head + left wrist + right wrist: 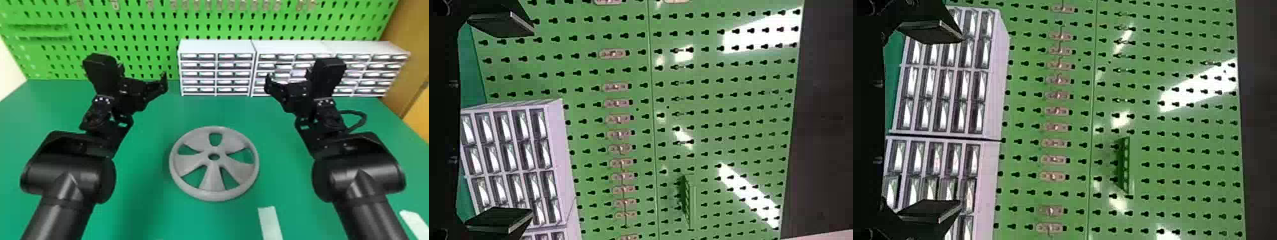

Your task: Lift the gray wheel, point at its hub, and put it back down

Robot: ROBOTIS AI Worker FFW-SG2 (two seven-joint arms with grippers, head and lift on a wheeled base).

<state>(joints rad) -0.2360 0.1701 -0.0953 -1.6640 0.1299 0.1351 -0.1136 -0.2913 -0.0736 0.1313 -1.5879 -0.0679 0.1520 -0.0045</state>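
Arms (pixel 65 178) flank wheel (pixel 213 178), low btwn L jaws (pixel 142 72) & R jaws (pixel 288 74).

Open room above gray wheel (pixel 212 180); drawer cabinets (pixel 220 47) block far side.

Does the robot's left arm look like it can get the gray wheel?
Probably yes. The gray wheel lies flat on the green table with nothing on top, and the left tool is open and empty. It would likely have to come down and back toward the robot first.
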